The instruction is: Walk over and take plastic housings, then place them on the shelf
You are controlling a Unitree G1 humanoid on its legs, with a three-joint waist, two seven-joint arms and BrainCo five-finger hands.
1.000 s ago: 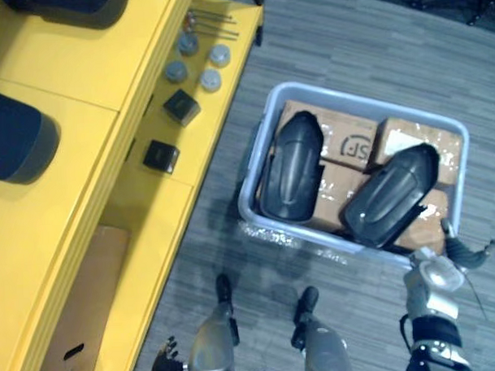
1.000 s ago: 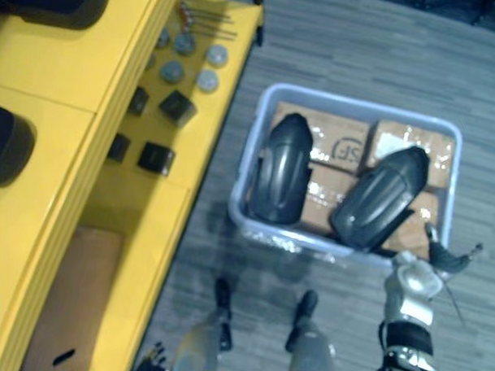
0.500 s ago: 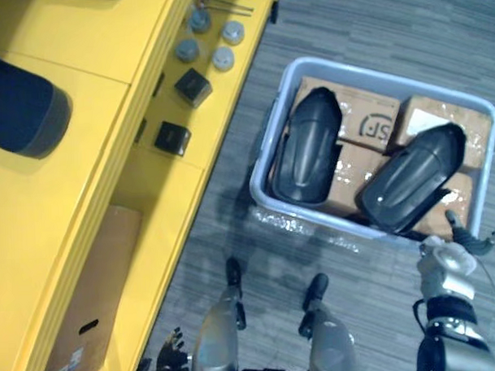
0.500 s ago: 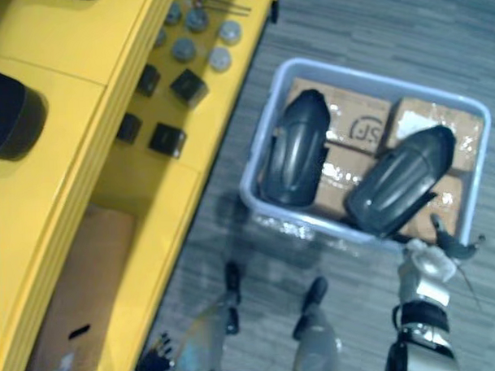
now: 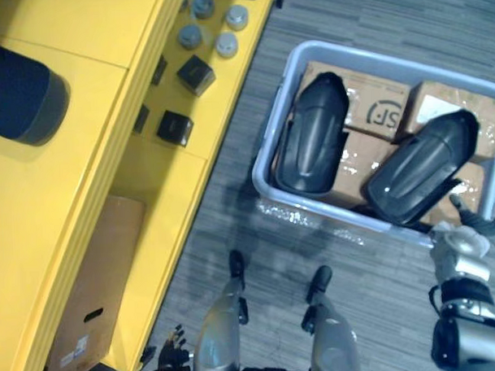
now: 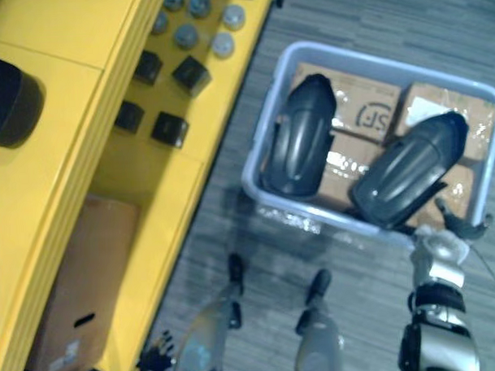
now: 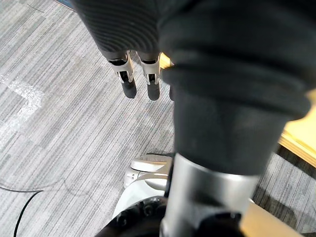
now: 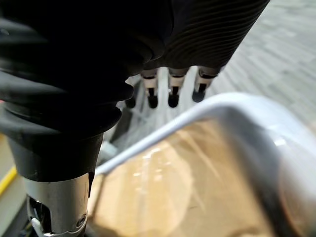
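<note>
- Left eye view showed a pale grey plastic bin [image 5: 271, 124] standing on the grey striped floor [image 5: 339, 19], just beside a yellow shelf [image 5: 85, 199].
- Two dark ribbed plastic housings lay in the bin on top of cardboard boxes. The left plastic housing [image 5: 312, 136] lay lengthwise, and the right plastic housing [image 5: 422, 167] lay slanted toward the bin's far right corner. Neither was held.
- One cardboard box [image 5: 381, 113] bore a round dark printed logo, and the box beside it [image 5: 436, 106] carried a white label under clear tape.
- The right robot hand [image 8: 172, 89] hung released at the bin's near right corner, its fingers straight and just beside the rim. I could not tell whether it touched the rim.
- The left robot hand [image 7: 140, 81] hung released over the floor near the shelf's edge, its fingers straight and grasping nothing.
- On the shelf's lower level sat black cubes [image 5: 195, 74] and grey round caps [image 5: 226, 44].
- A brown carton [image 5: 89, 297] with a small white label, too small to read, stood further along that level.
- A dark rounded shell [image 5: 20, 92] rested on the upper level.
</note>
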